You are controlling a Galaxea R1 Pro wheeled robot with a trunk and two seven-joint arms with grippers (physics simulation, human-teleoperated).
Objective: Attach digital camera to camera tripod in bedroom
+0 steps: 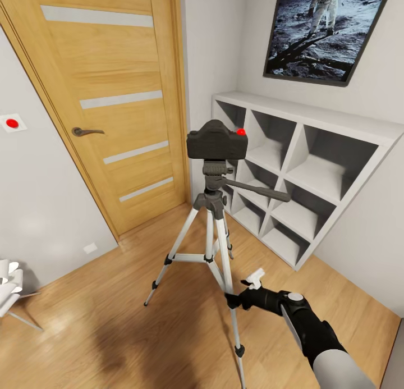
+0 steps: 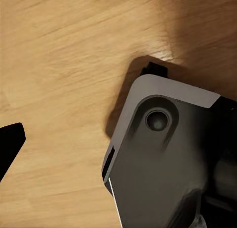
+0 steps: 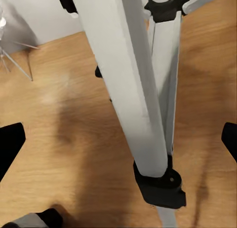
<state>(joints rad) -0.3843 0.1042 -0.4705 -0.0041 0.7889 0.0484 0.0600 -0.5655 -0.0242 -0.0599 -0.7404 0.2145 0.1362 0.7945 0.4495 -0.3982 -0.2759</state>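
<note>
Right gripper (image 1: pixel 241 291) reaches low toward the near leg of the tripod (image 1: pixel 212 248), its fingers spread apart; the wrist view shows that silver leg (image 3: pixel 129 90) running between the two dark fingertips (image 3: pixel 10 146), with a black joint collar (image 3: pixel 160 184) lower down, though whether the fingers touch the leg cannot be told. The left gripper's state cannot be told: one dark fingertip (image 2: pixel 10 141) shows over the floor beside a grey part of the robot (image 2: pixel 163 159).

Around them, largest first: the plank floor (image 1: pixel 101 321), pale walls (image 1: pixel 39 204), and a wooden door (image 1: pixel 112 97) with a handle (image 1: pixel 87 132). White cube shelves (image 1: pixel 303 181) stand just behind the tripod, under a moon poster (image 1: pixel 325 30). The tripod stands upright between door and shelves, pan handle (image 1: pixel 258 190) pointing toward the shelves. The camera (image 1: pixel 217 140), black with a red dot, sits on the tripod head, well above the right gripper. A white wall plate (image 1: pixel 12 122) with a red dot is left of the door.
</note>
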